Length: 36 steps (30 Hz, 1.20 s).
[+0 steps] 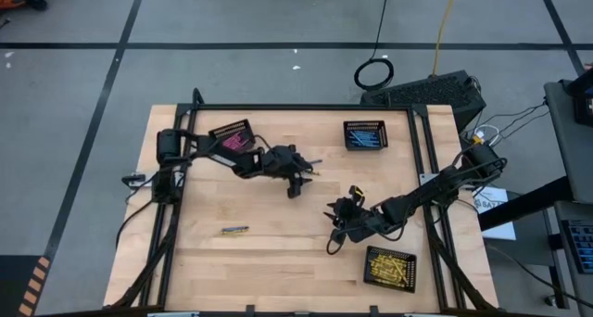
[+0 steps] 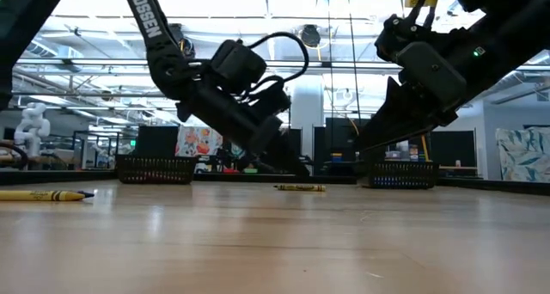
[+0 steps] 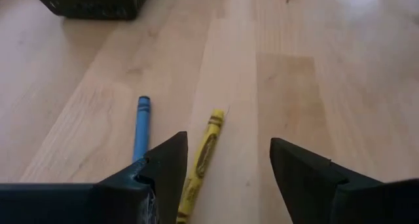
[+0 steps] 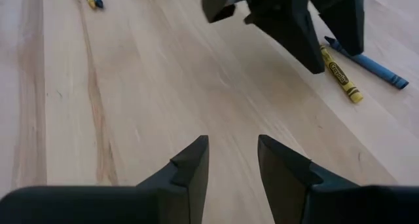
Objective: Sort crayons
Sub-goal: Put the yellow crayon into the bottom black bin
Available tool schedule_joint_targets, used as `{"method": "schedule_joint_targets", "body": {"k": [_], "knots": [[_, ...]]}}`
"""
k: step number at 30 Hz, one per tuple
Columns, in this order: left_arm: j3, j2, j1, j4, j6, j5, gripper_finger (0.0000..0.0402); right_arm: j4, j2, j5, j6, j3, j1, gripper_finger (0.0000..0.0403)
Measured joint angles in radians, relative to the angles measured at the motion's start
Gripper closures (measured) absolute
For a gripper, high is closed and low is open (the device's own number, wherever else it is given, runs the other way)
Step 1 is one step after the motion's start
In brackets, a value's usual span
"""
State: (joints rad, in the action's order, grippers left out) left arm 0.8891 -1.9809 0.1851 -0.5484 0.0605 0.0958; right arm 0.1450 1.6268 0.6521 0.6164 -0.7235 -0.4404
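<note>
Left gripper [image 1: 304, 173] jaws apart: pink basket [image 1: 232, 136] behind, blue basket [image 1: 365, 134] beyond. Right gripper [image 1: 337, 222] apart, empty; yellow basket [image 1: 389, 268] beside.

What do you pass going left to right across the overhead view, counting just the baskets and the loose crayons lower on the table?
Pink-crayon basket → loose crayon pair → blue-crayon basket → yellow-crayon basket. The two right-hand baskets overlap slightly in left-to-right span; the order goes by their centres.
</note>
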Motion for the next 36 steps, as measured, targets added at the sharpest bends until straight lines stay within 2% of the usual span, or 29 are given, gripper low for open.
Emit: {"method": "schedule_joint_targets", "body": {"k": [4,8,17,24,27,32,36], "knots": [[0.012,0.001,0.019,0.074,0.082,0.033,0.0195,0.002,0.000,0.000,-0.001,0.000,0.000,0.0287],[0.012,0.001,0.024,0.107,0.133,0.032,0.0233,0.003,0.000,0.000,-0.004,0.000,0.000,0.0287],[0.014,0.005,0.023,0.197,0.129,0.051,0.0314,0.009,0.000,-0.005,-0.008,0.000,0.000,0.0287],[0.015,0.015,-0.031,0.261,0.105,0.045,0.0374,0.002,-0.075,-0.161,-0.076,0.000,0.000,0.0287],[0.011,0.047,-0.081,0.287,0.102,0.042,0.0395,0.002,-0.110,-0.166,-0.101,0.000,0.000,0.0287],[0.009,0.151,-0.125,0.340,0.033,-0.075,0.0392,-0.008,-0.118,-0.155,-0.117,0.000,0.000,0.0287],[0.009,0.209,-0.117,0.354,-0.003,-0.130,0.0355,-0.025,-0.107,-0.148,-0.111,0.000,0.000,0.0287]]}}
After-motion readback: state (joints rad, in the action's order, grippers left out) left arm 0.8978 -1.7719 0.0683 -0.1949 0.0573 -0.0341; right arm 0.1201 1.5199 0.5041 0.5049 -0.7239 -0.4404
